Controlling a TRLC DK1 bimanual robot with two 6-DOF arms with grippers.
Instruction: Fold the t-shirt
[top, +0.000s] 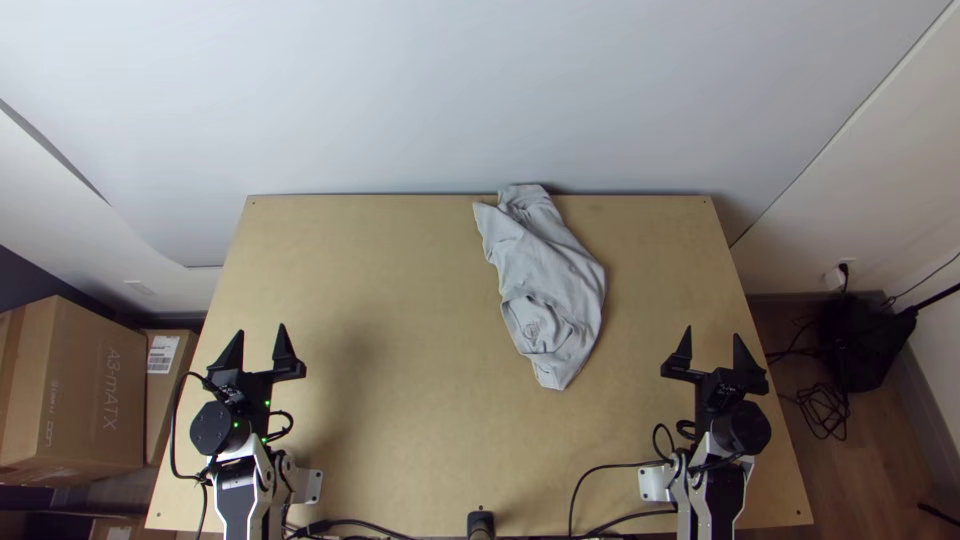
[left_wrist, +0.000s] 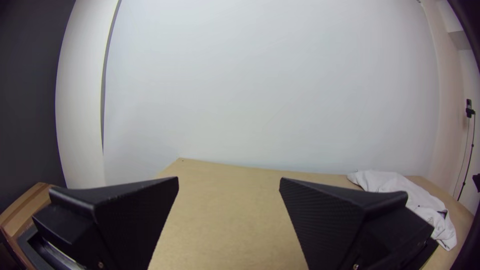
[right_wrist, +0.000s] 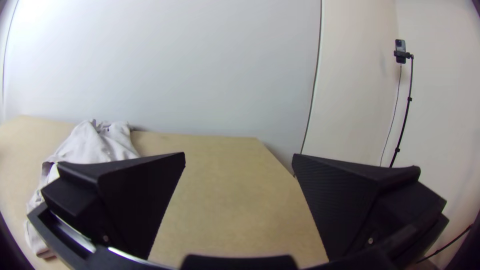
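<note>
Left gripper (top: 258, 350), right gripper (top: 711, 350): fingers apart | t-shirt (top: 560, 275) bunched between

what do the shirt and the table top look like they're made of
The shirt looks like soft matte knit fabric, probably cotton: it slumps into loose rounded folds. The table top seems to be wood or a wood-based board, light tan, faintly mottled, with a dull finish; solid or veneered I can't tell.

A soft shadow (top: 355, 375) dims the brightly lit table (top: 430, 450).
</note>
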